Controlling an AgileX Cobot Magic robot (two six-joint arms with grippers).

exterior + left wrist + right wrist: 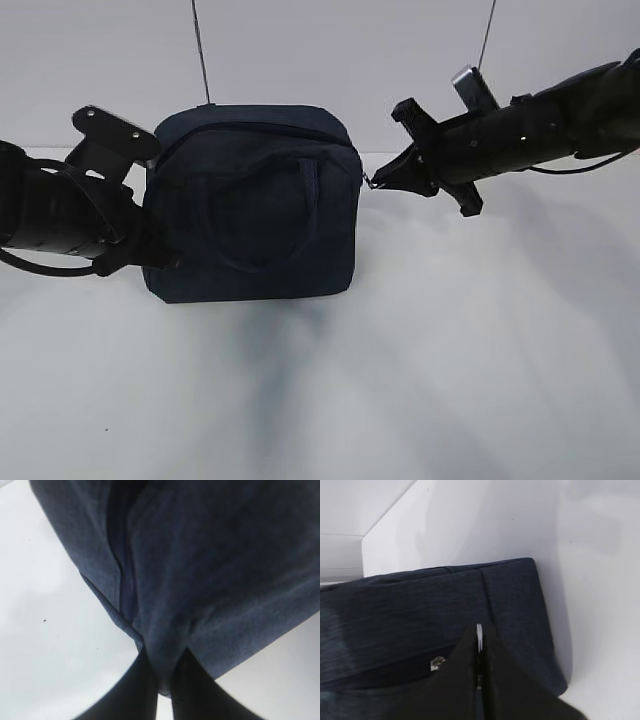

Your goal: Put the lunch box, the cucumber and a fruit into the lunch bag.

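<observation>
The navy lunch bag (250, 205) stands upright in the middle of the white table, its loop handles lying against its front. My left gripper (150, 255) is at the bag's lower left corner, shut on a fold of the bag's fabric (165, 672). My right gripper (375, 182) is at the bag's upper right side. It is shut on the silver ring zipper pull (479, 631), which shows between the fingertips against the bag (420, 610). A small metal zipper part (438, 663) glints just left of the fingers. The lunch box, the cucumber and the fruit are out of view.
The white table (450, 380) stretches in front of the bag and to its right. A pale wall rises close behind the bag. Two thin cables (200, 50) hang down at the back.
</observation>
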